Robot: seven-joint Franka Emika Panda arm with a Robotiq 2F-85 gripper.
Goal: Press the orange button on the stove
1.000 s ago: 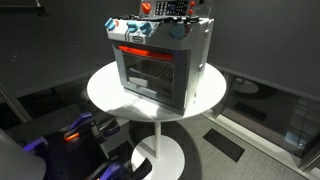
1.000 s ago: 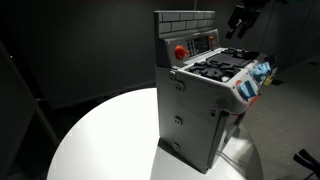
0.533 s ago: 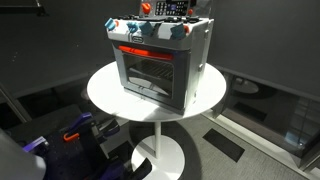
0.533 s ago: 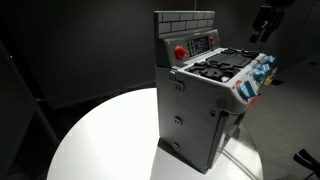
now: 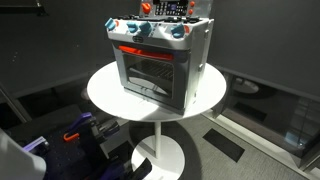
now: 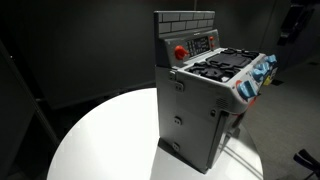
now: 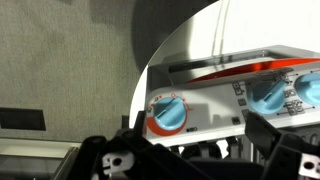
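i've got the stove (image 5: 160, 60) standing upright on the round white table (image 5: 105, 92), glass door (image 5: 145, 72) facing the table's open side, orange button (image 6: 180, 51) high on its back panel, a blue knob (image 7: 168, 115) just ahead of my gripper (image 7: 195, 160), fingers (image 7: 112, 160) spread wide apart.

The stove (image 5: 160, 65) is showing a grey-silver body, with an orange-red bar (image 5: 140, 50) glowing across its front and blue-white knobs (image 5: 135, 31) lining the top. Its backsplash (image 6: 185, 20) is wearing a grey brick pattern and carrying a red button (image 6: 180, 52); the burners (image 6: 222, 67) are showing black. The counter (image 5: 105, 92) is gleaming white. The gripper (image 7: 195, 152) is looking black.
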